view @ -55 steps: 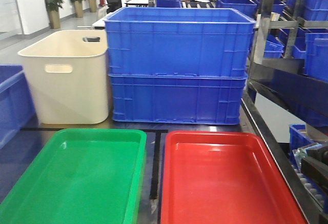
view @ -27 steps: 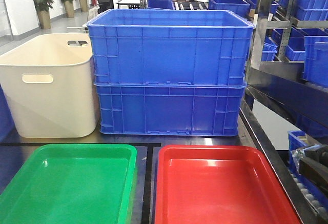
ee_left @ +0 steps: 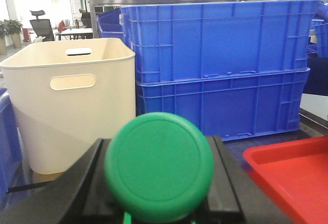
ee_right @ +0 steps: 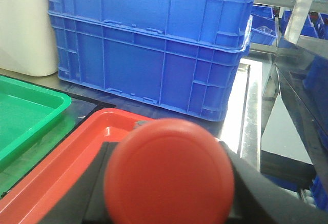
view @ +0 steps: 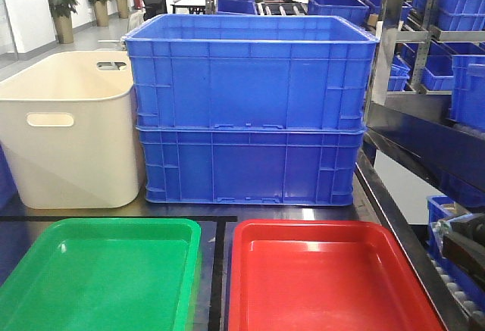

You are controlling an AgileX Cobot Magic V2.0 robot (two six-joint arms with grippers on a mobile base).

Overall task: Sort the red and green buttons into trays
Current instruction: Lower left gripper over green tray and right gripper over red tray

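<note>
From the front we see a shallow, glossy, bright green plastic tray [view: 106, 278] at the lower left. A bright red plastic tray of the same shape [view: 326, 278] lies just beside it on the right, long sides parallel, with a dark strip between them. Behind them stand two deep blue plastic crates [view: 250, 111], one stacked on the other. A cream plastic tub with handle slots [view: 68, 134] sits just beside them on the left.

In the left wrist view, the left gripper [ee_left: 159, 198] is clamped on a green button [ee_left: 159, 165] with a round mushroom cap, and its black fingers [ee_left: 77, 190] press in from either side. The cap faces us squarely, so the button's axis runs straight away from us toward the tub [ee_left: 66, 116] and the crates [ee_left: 220, 65]. Its body is hidden behind the cap. A corner of the red tray [ee_left: 294, 175] shows at the lower right.

In the right wrist view, the right gripper [ee_right: 169, 203] grips a red button [ee_right: 169, 170] with a round cap between dark fingers [ee_right: 269, 198]. This cap also faces us, with its axis pointing toward the crates [ee_right: 154, 44]. The red tray [ee_right: 56, 170] lies below and behind it, and the green tray [ee_right: 25, 111] lies to its left. We cannot tell how high the button is above the tray.
</note>
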